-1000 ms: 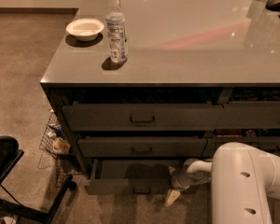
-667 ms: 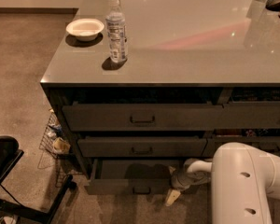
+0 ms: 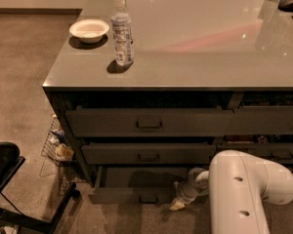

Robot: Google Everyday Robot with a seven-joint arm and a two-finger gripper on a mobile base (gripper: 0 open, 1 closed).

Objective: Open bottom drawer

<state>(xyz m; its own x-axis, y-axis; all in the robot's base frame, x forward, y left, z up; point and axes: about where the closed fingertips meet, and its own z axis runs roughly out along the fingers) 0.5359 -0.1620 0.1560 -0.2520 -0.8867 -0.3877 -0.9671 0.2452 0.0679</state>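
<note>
glossy grey countertop [image 3: 200, 48] carries a round white bowl [image 3: 89, 29] and a clear plastic bottle [image 3: 122, 31]. low down, the bottom drawer [image 3: 117, 195] stands pulled out, its slim front past the upper fronts and its flat dark inside showing. the gripper [image 3: 177, 204] hangs at its front edge, right of the handle [image 3: 147, 199]; whether it grips anything i cannot tell. matte floor [image 3: 24, 72] lies open to the left.

I'm in what looks like a kitchen or break room. A drawered desk [image 3: 195, 57] holds a bowl [image 3: 89, 29] and water bottle [image 3: 122, 33]. My tool [image 3: 178, 204] sits low by the bottom drawer [image 3: 122, 195].
</note>
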